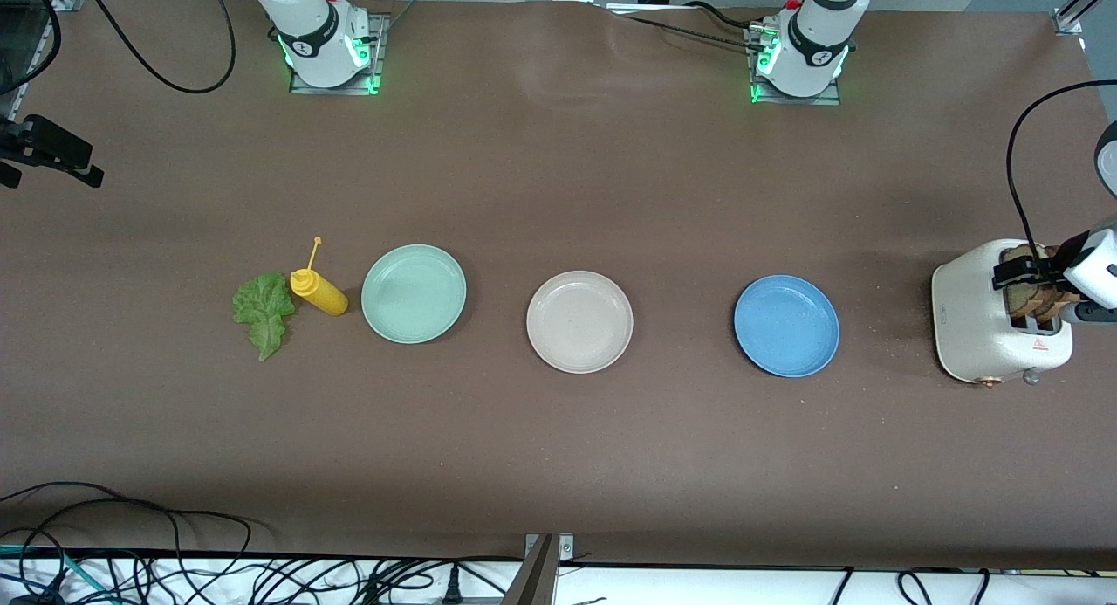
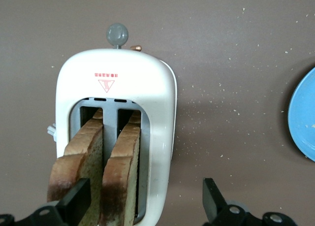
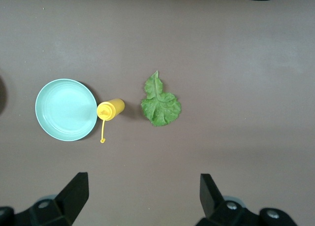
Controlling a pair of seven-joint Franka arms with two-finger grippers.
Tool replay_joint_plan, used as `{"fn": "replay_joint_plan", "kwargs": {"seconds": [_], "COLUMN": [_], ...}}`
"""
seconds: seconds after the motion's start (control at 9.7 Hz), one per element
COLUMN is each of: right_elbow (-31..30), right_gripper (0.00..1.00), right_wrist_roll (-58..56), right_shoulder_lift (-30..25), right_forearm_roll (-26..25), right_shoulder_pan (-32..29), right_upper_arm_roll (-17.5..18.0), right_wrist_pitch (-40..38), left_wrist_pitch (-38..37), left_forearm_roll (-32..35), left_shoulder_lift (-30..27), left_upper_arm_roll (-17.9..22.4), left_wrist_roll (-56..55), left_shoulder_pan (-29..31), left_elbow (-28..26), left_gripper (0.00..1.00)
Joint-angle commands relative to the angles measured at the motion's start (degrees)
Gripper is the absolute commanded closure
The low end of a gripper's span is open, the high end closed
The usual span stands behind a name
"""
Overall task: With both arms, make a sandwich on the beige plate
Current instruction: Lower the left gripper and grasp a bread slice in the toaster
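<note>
A brown counter (image 1: 558, 177) carries three plates in a row across the middle of the frame: one mint-green plate (image 1: 414, 292), one beige plate (image 1: 579, 321) bare at the centre, one blue plate (image 1: 786, 326). At centre-left lie one lettuce leaf (image 1: 263, 311) and one yellow squeeze bottle (image 1: 318, 291). At the right edge stands one white toaster (image 1: 990, 326) holding two bread slices (image 2: 98, 179). The left pincer (image 2: 145, 201) hangs released over the toaster, one finger over a slice and the other out past the toaster's side. The right pincer (image 3: 142, 194) hangs released over the counter near the leaf.
</note>
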Motion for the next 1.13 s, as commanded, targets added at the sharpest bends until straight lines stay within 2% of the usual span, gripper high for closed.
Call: {"fn": "replay_joint_plan", "kwargs": {"seconds": [0.0,0.1,0.52,0.62,0.93,1.03], "right_elbow": [0.1,0.1,0.1,0.1,0.1,0.1], "right_gripper": [0.0,0.0,0.0,0.0,0.0,0.0], "right_wrist_roll": [0.3,0.3,0.3,0.3,0.3,0.3], "right_shoulder_lift": [-0.6,-0.6,-0.6,-0.6,-0.6,-0.6], "right_forearm_roll": [0.8,0.8,0.8,0.8,0.9,0.9], "right_shoulder_pan": [0.1,0.1,0.1,0.1,0.1,0.0], "right_upper_arm_roll": [0.0,0.0,0.0,0.0,-0.1,-0.1], "right_wrist_pitch": [-0.8,-0.8,-0.8,-0.8,-0.8,-0.8], "left_wrist_pitch": [4.0,5.0,5.1,5.1,4.7,4.0], "left_forearm_roll": [0.4,0.4,0.6,0.7,1.3,1.3], "left_shoulder_lift": [-3.2,-3.9,-4.1,-3.9,-3.7,-3.7], "left_upper_arm_roll": [-0.3,-0.3,-0.3,-0.3,-0.2,-0.2], "left_wrist_roll": [1.0,1.0,6.2,6.8,8.7,9.7], "left_shoulder_pan": [0.7,1.1,2.5,2.6,3.0,3.0], "left_elbow": [-5.5,-6.8,-7.8,-7.8,-7.1,-5.3], "left_gripper": [0.04,0.11,0.9,1.0,1.0,1.0]}}
